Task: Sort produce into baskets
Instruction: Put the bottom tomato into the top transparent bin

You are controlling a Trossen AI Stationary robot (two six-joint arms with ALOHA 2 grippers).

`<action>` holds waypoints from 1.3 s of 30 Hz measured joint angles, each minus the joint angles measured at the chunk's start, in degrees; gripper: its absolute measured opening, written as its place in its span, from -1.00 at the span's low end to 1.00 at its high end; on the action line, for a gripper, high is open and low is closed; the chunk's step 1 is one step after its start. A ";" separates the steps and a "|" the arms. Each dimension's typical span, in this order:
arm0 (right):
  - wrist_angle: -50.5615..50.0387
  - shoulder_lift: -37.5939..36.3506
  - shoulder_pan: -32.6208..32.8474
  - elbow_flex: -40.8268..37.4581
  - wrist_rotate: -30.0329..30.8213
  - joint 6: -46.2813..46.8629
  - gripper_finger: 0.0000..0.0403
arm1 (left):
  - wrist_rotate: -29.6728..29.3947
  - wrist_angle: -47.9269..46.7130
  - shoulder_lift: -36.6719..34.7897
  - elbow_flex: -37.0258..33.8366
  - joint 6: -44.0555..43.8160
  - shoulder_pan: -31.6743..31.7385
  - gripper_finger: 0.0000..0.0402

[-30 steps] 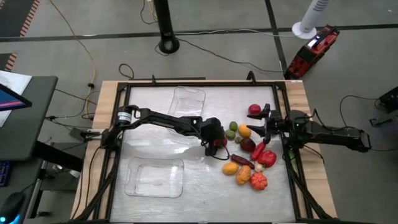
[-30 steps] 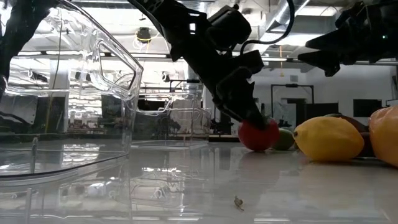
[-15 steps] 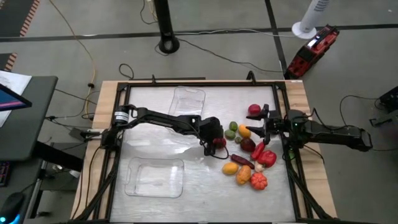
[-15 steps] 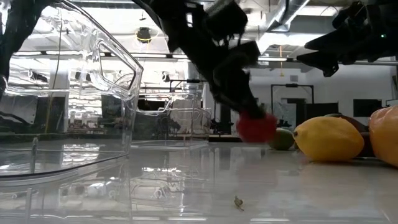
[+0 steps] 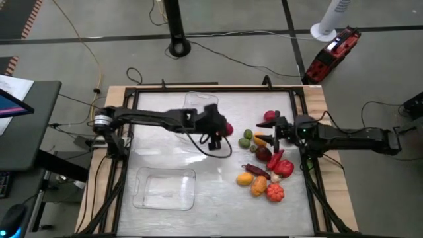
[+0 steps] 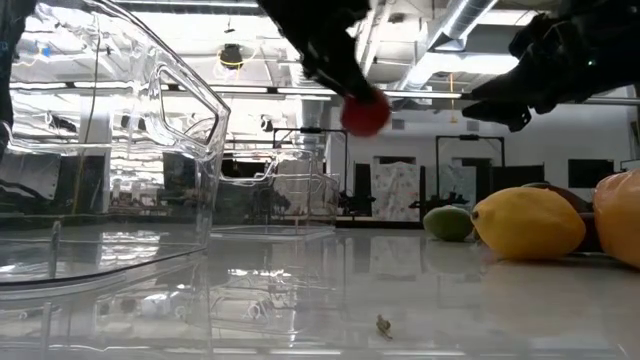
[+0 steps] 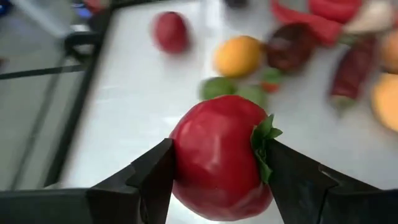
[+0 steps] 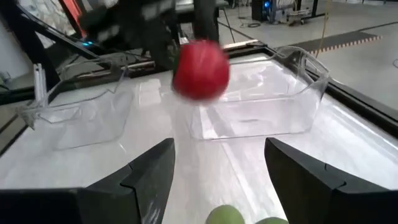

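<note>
My left gripper point(image 5: 221, 129) is shut on a red tomato point(image 7: 217, 158) with a green leaf, held in the air above the table's middle, beside the far clear basket point(image 5: 198, 100). In the low view the tomato point(image 6: 365, 114) hangs well above the table. The near basket point(image 5: 140, 197) lies at the front left. The other produce point(image 5: 264, 168) lies in a heap on the table's right half. My right gripper point(image 5: 267, 134) hovers open over the heap's far part, with nothing between its fingers. My left gripper pinches the tomato between its two fingers point(image 7: 152, 180), one on each of two opposite sides point(image 7: 181, 155); the leaf point(image 7: 261, 143) lies against the other finger. The fingers slant down from the table's left. The tomato is lifted clear of the table.
A lime point(image 5: 246, 137), an orange piece point(image 5: 259, 139), a red apple point(image 5: 269, 117), peppers and a lemon point(image 6: 528, 222) crowd the right side. The black frame rail point(image 5: 211, 88) runs round the table. Bare tabletop point(image 5: 211, 178) lies between the baskets and the heap.
My left gripper has risen from the table with the red tomato and gone toward the far edge and the far basket, tipping less steeply down. The tomato, which rested on the table a second ago, now hangs clear of it.
</note>
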 joint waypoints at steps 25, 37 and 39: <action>2.10 4.05 0.13 0.00 0.24 -1.09 0.37 | 0.24 -11.11 -5.21 -13.11 -9.39 11.36 0.05; 1.75 4.05 0.13 0.00 0.22 -0.96 0.37 | 1.18 -10.89 -4.60 -13.07 -10.04 11.58 0.33; 1.73 4.05 0.13 0.00 0.20 -0.87 0.37 | 1.36 -10.97 -4.60 -13.08 -10.08 11.55 0.42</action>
